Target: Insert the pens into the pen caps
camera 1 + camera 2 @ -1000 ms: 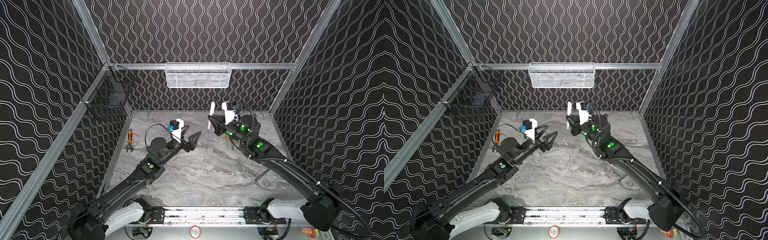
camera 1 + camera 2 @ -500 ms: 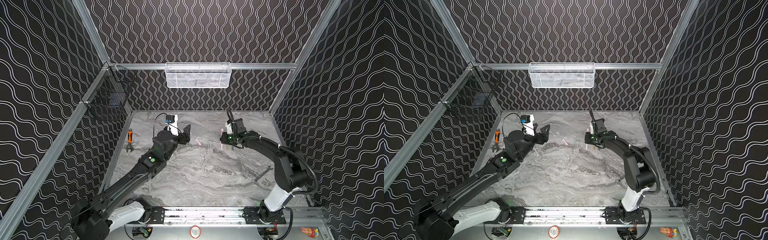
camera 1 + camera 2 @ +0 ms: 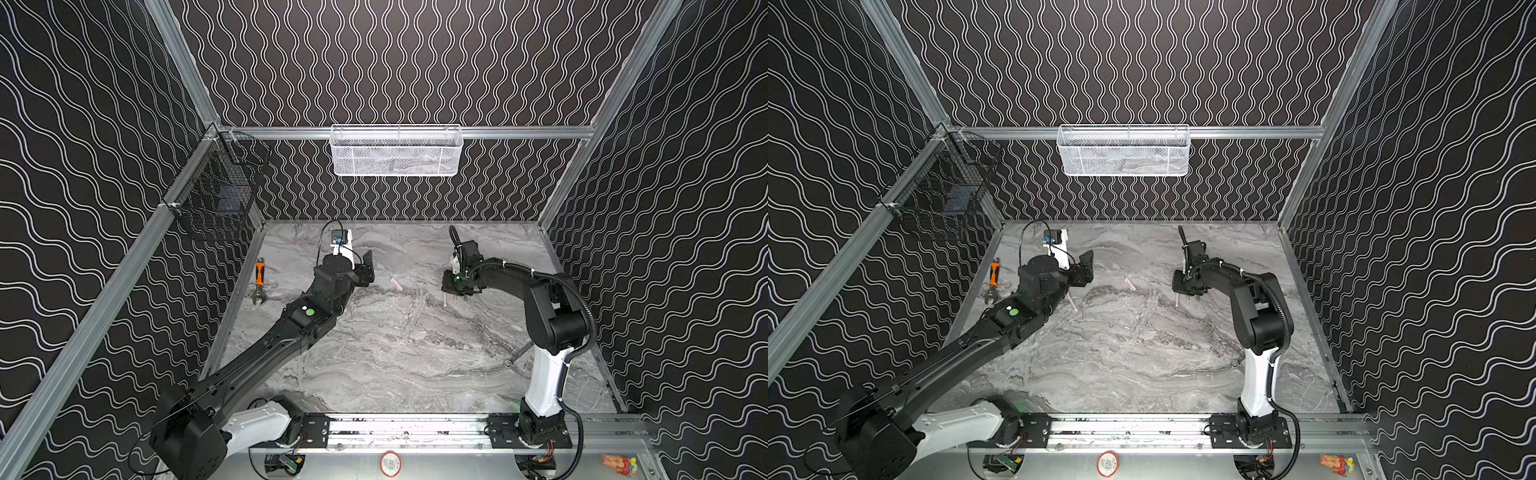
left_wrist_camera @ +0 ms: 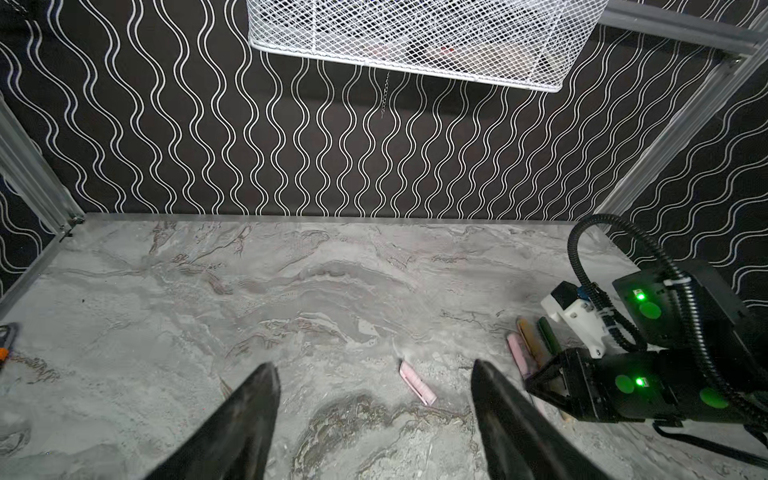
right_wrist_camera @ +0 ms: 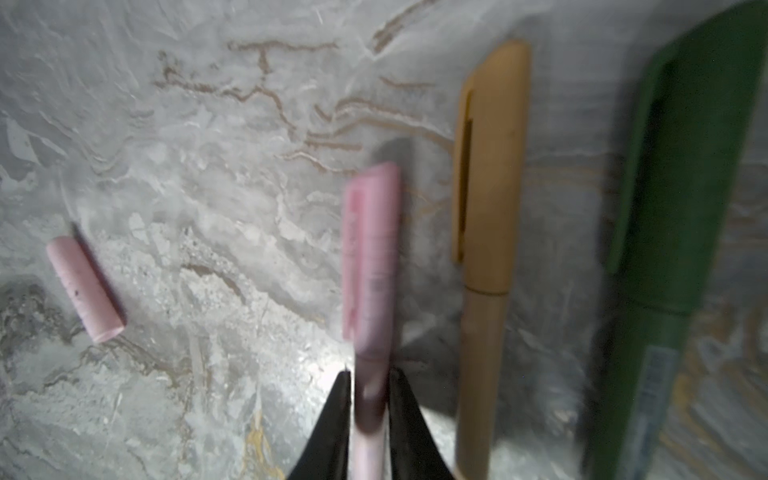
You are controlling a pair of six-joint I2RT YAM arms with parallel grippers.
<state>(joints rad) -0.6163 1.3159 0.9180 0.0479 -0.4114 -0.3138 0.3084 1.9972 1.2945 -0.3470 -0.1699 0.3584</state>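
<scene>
A second ago the right end effector (image 5: 369, 374) held the capped pink pen (image 5: 370, 249) upright in the air over the middle of the desk (image 3: 395, 353), with the left end effector (image 4: 374, 365) close by. Now the right arm has swung down towards the far right part of the desk. The pen lies flat there, just beside the gold pen (image 5: 486, 208) and the green pen (image 5: 673, 208), both of which wear their caps. The fingers stand narrowly on either side of the pink barrel. The wrist view is blurred, so we cannot tell whether they pinch it or have begun to let go.

The left arm has drawn back a little towards the left edge, and its end effector hangs wide open and empty above the desk. The loose pink cap (image 4: 417, 382) lies ahead of it, near the middle of the desk's far half and well apart from the row of three. In a top view a thin pale stick (image 3: 1072, 302) shows just beside the left arm. We take it for the last uncapped pink pen, though it is too small to be sure.

We judge three of the four pairs done, with this one being set down. What remains is the release, then one pen and one cap, and the left end effector looks well placed to fetch the cap.
</scene>
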